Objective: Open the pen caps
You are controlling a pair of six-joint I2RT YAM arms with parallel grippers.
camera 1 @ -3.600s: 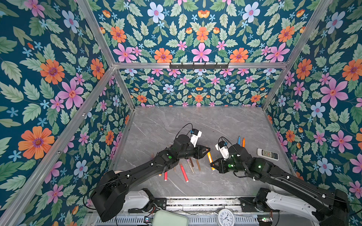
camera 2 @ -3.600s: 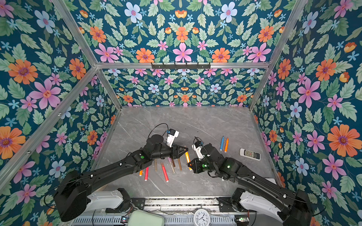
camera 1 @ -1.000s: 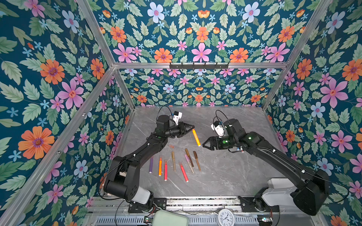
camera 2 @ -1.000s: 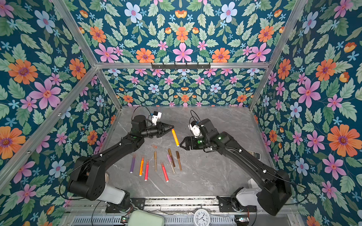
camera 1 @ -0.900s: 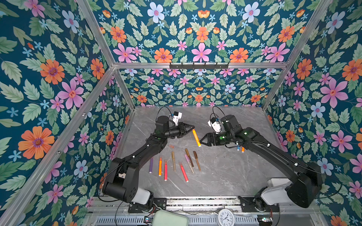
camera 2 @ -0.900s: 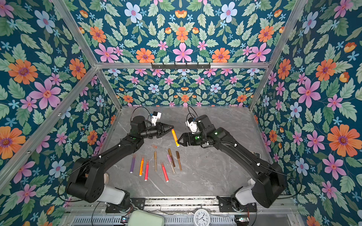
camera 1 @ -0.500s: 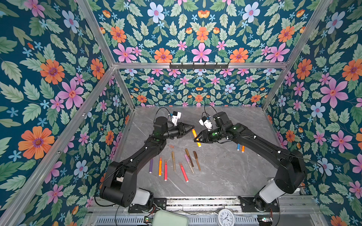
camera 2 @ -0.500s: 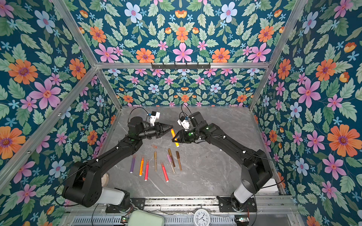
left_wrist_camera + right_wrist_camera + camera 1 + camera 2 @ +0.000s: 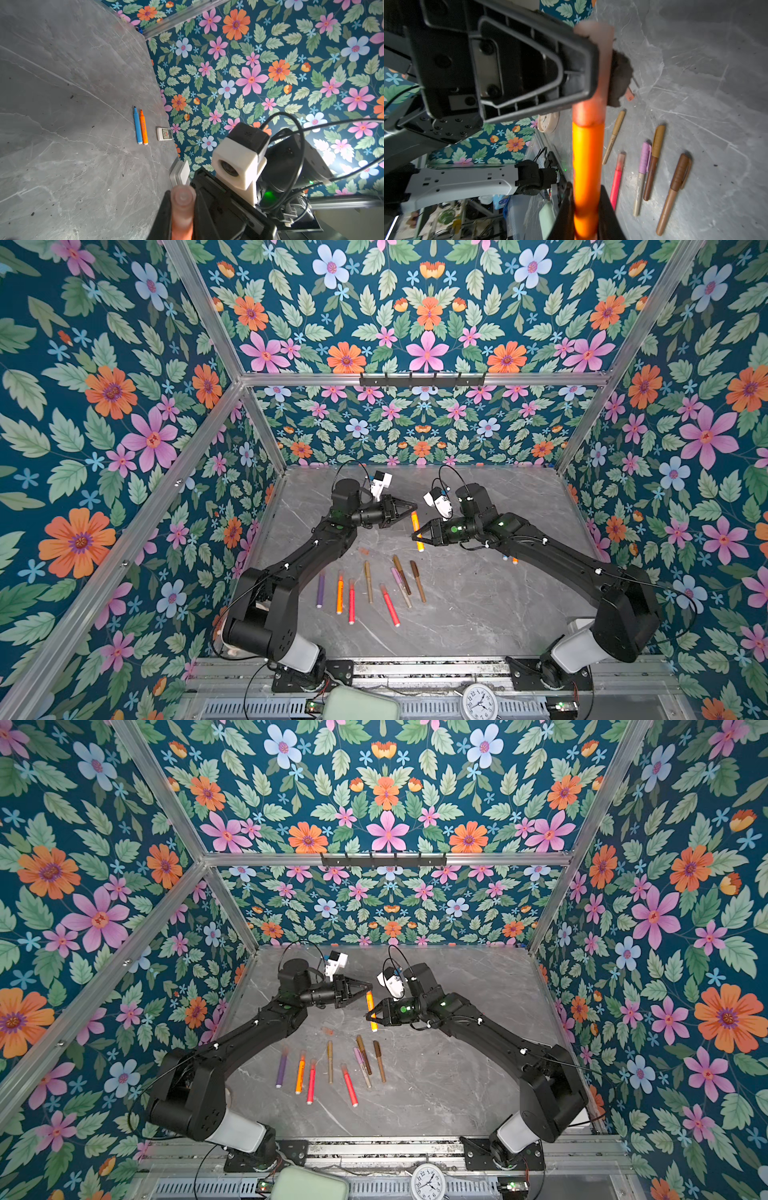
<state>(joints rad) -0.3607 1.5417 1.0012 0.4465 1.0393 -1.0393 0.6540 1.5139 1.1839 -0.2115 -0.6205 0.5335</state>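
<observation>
Uncapping is in hand: the left gripper (image 9: 412,507) clamps the cap (image 9: 414,517) at 12 o'clock, the right gripper (image 9: 415,536) clamps the orange pen (image 9: 420,545) at 6 o'clock, and the next move likely calls for a straight pull apart.

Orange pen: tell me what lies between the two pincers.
Only the orange pen itself: the left pincer grips its translucent cap, the right pincer its body. Between them, cap base and bare barrel show in the right wrist view.

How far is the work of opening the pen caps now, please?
Done, it seems: two pens beside the remote lie with bare tips, and one loose cap is on the table. In hand: the left gripper holds the cap of an orange pen, the right gripper its body; the cap is still on. Left: the row of capped pens.
</observation>
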